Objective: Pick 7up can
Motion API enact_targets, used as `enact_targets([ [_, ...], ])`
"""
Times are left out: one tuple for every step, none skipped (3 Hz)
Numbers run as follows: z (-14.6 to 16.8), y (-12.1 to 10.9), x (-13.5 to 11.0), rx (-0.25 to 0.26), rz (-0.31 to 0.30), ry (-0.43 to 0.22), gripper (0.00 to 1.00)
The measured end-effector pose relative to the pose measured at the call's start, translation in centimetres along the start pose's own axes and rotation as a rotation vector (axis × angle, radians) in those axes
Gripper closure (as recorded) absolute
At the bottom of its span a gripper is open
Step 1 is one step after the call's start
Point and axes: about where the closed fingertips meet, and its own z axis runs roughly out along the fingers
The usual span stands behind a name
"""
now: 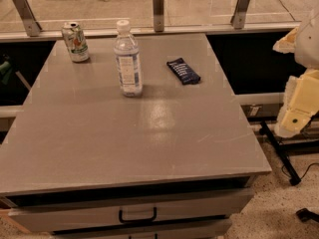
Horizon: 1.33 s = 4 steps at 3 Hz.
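Three things sit on the grey table (149,138), all toward its far edge. The 7up can (75,42) stands upright at the far left corner, apart from everything else. To its right and a little nearer stands a clear water bottle (128,59) with a white cap. Further right, a flat dark blue snack packet (183,70) lies on the tabletop. The gripper (298,101), cream-coloured, hangs off the right side of the table, well apart from the can and holding nothing that can be seen. It is fully open. A drawer with a dark handle (137,216) shows below the near edge.
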Motion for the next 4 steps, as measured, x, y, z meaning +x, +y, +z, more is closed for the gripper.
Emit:
enact_targets([
  [0.0, 0.0, 0.0, 0.0, 0.0, 0.0, 0.0],
  [0.0, -0.6, -0.2, 0.005, -0.034, -0.019, 0.0],
  [0.7, -2.2, -2.0, 0.008, -0.153, -0.098, 0.0],
  [0.4, -3.9, -7.4, 0.037, -0.344, -0.262, 0.0],
])
